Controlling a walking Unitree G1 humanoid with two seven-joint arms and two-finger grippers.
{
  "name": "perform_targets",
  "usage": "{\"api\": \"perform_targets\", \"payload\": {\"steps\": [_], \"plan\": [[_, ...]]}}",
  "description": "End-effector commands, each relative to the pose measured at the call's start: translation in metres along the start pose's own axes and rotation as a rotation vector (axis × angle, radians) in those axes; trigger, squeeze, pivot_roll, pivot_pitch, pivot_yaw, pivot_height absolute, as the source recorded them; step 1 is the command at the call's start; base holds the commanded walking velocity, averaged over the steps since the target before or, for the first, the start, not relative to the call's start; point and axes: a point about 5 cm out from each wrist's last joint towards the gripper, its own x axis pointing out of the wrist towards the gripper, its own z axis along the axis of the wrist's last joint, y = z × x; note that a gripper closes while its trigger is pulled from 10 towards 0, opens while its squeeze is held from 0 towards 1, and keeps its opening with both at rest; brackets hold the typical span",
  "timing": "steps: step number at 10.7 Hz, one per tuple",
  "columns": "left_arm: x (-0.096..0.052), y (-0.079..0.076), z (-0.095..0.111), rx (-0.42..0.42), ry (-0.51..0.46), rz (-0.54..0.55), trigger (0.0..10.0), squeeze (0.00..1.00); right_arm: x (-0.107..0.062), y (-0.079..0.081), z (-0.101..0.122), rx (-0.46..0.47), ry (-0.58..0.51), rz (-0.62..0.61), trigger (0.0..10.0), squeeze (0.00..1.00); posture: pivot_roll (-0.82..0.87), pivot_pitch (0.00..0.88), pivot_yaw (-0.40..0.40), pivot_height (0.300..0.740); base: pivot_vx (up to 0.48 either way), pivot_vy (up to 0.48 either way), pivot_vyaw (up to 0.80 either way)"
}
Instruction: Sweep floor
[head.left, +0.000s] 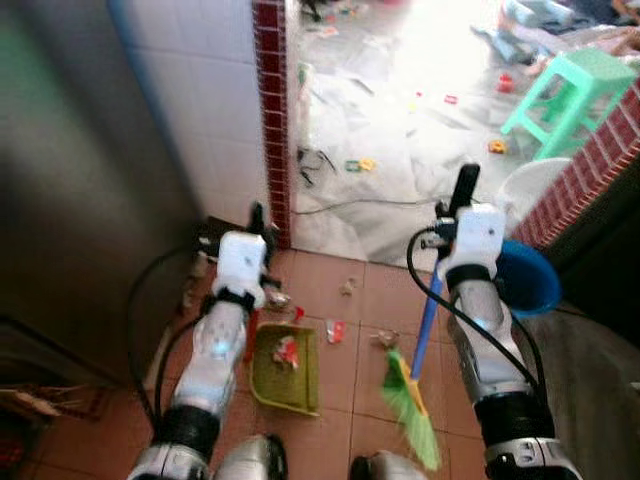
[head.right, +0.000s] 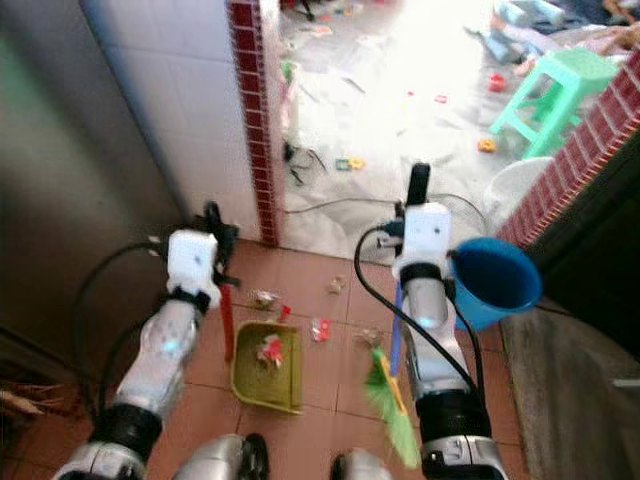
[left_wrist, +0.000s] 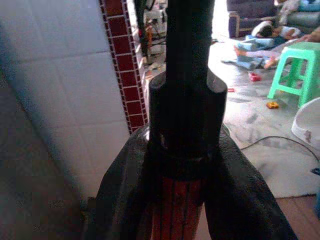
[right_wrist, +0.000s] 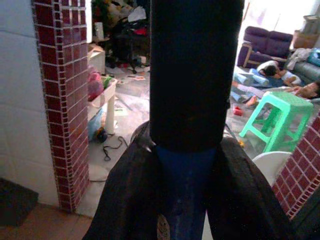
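The right gripper (head.left: 462, 200) clamps the blue-handled broom (head.left: 412, 398), its green bristles on the tiles near the robot's feet. The left gripper (head.left: 258, 225) pinches the dustpan's red handle (head.right: 227, 322), holding the green dustpan (head.left: 287, 368) flat to catch scraps (head.left: 335, 331) lying between them.

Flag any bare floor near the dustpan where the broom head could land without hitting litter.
Free: the tiles between the dustpan and the broom head, and the strip just ahead of the blue bucket. Crowded: in front of the dustpan's mouth, where scraps lie scattered up to the brick pillar.
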Motion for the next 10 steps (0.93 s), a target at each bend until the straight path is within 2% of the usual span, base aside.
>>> {"api": "perform_targets", "payload": {"steps": [1,3,6,8,10], "plan": [[-0.001,-0.005,0.008,0.022,-0.034,-0.033,10.0,0.00,-0.002,-0.002,-0.003,-0.003,0.004,-0.023,10.0,0.00,-0.02,0.005,0.020,0.740,0.000,0.000,0.00],[-0.007,-0.002,0.011,-0.020,-0.005,-0.034,10.0,0.00,0.000,-0.005,-0.001,-0.005,-0.016,-0.040,10.0,0.00,-0.02,0.015,0.017,0.740,0.000,0.000,-0.28],[-0.006,-0.008,0.023,-0.040,-0.029,-0.084,10.0,0.00,0.002,-0.011,-0.005,0.004,0.004,-0.053,10.0,0.00,-0.01,0.021,-0.011,0.740,0.000,0.000,-0.75],[-0.003,-0.006,0.026,-0.046,-0.035,-0.086,10.0,0.00,0.005,-0.009,-0.004,0.003,0.005,-0.044,10.0,0.00,-0.02,0.030,-0.018,0.740,0.000,-0.281,-0.63],[-0.003,-0.007,0.026,-0.054,-0.029,-0.084,10.0,0.00,0.005,-0.009,-0.004,-0.004,0.003,-0.037,10.0,0.00,-0.03,0.034,-0.021,0.740,0.000,-0.300,0.00]]}}
